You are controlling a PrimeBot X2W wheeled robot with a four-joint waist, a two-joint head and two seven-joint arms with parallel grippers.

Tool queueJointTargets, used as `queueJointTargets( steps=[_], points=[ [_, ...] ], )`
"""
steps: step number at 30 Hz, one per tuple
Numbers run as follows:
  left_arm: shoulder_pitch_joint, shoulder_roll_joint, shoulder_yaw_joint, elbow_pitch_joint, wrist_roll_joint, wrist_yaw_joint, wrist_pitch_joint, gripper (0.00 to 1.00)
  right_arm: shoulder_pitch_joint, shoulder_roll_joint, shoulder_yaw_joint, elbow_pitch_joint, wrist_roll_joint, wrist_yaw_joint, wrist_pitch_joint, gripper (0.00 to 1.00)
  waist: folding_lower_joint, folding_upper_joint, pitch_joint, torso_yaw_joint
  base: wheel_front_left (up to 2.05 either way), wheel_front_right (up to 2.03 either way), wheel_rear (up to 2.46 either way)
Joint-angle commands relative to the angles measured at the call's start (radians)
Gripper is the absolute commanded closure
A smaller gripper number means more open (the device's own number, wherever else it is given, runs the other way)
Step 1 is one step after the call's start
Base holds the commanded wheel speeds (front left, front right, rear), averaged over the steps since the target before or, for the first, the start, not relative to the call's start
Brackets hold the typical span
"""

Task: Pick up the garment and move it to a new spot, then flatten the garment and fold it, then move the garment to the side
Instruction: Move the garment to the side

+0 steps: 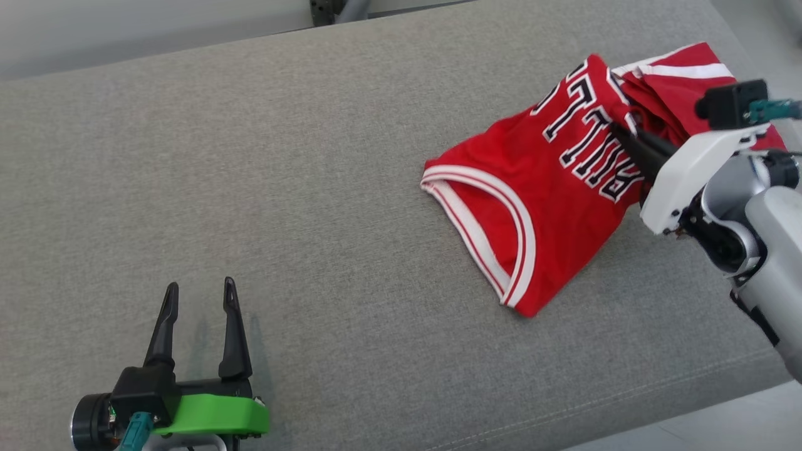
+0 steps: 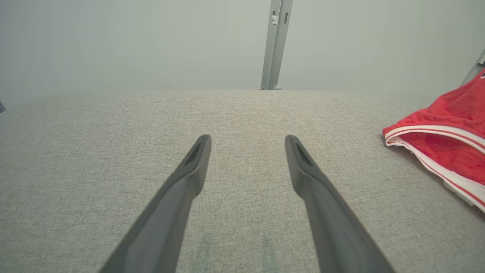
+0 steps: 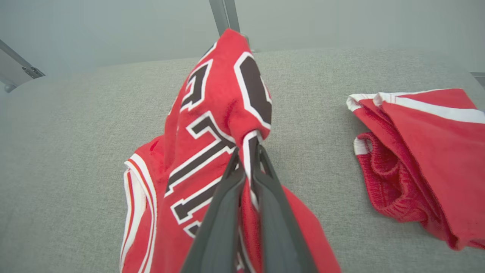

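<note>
Nearest us, at the lower left of the head view, our left fingers (image 1: 233, 332) stand spread wide and hold nothing, hovering over the bare grey bench (image 1: 313, 156) well apart from the red basketball jersey (image 1: 532, 188). Our right fingers (image 3: 223, 223) are pinched tight on a fold of that jersey at its black-and-white lettering. The gripped cloth is raised while the white-trimmed armhole end rests on the bench's right side (a further red, white-trimmed bunch lies beside it; we cannot tell whether it is the same garment).
</note>
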State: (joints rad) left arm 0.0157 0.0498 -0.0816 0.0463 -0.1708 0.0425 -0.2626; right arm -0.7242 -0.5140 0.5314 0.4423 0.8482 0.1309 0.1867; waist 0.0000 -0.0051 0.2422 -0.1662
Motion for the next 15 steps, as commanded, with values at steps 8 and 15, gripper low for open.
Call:
queueJointTargets(
  steps=[8,15],
  points=[
    [-0.045,0.002,0.011,0.019,0.025,-0.016,-0.002,0.00,-0.124,-0.059,-0.062,-0.003,0.024,-0.001,0.024,1.00,0.0000,0.0051,0.101,-0.103,0.00,0.00,0.00],
    [-0.059,0.002,0.005,0.027,0.019,-0.015,-0.002,0.00,-0.169,-0.075,-0.124,0.044,0.009,-0.001,0.024,1.00,0.0000,0.0051,0.117,-0.078,0.00,0.00,0.00]
  ],
)
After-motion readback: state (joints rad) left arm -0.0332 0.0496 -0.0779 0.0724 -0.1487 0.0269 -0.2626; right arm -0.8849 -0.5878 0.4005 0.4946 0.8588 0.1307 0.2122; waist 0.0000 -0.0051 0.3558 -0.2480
